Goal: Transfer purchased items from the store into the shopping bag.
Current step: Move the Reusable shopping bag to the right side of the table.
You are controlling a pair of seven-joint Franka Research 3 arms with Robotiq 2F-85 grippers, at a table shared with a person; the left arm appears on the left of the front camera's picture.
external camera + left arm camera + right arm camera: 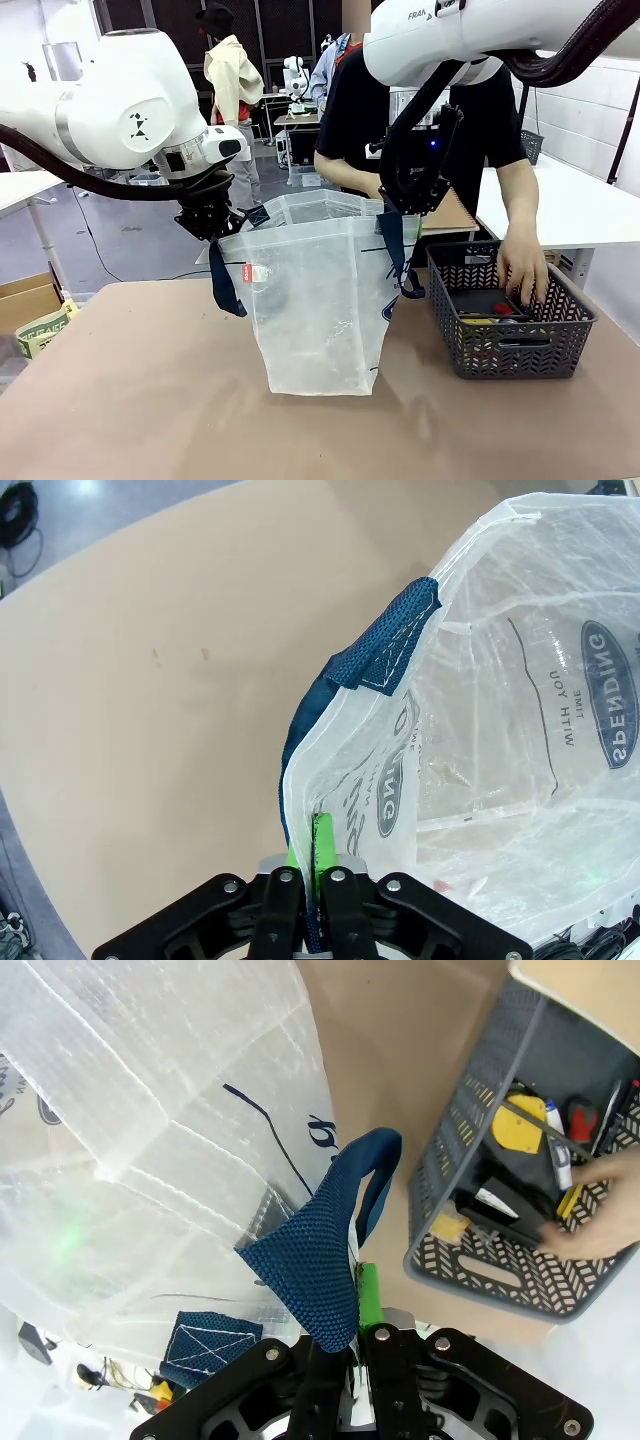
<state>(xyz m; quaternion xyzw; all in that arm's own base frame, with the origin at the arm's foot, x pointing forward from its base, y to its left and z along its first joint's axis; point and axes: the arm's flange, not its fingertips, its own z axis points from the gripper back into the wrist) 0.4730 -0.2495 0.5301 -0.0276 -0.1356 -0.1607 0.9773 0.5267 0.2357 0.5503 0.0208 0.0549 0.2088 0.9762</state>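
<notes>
table (pixel 150 400): tan | on it: shopping bag (pixel 315 300); grey basket (pixel 512 352)

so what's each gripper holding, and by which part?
Both hold the bag by its top rim: left gripper jaws shut on the rim next to one navy strap, right gripper on the opposite rim by the other strap.

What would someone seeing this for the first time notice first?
The translucent white shopping bag stands mid-table, held open from both sides: the left gripper is shut on its edge, the right gripper on a navy handle strap. To the right, a person's hand reaches into a dark grey basket holding the purchased items, which are yellow, dark and red.
</notes>
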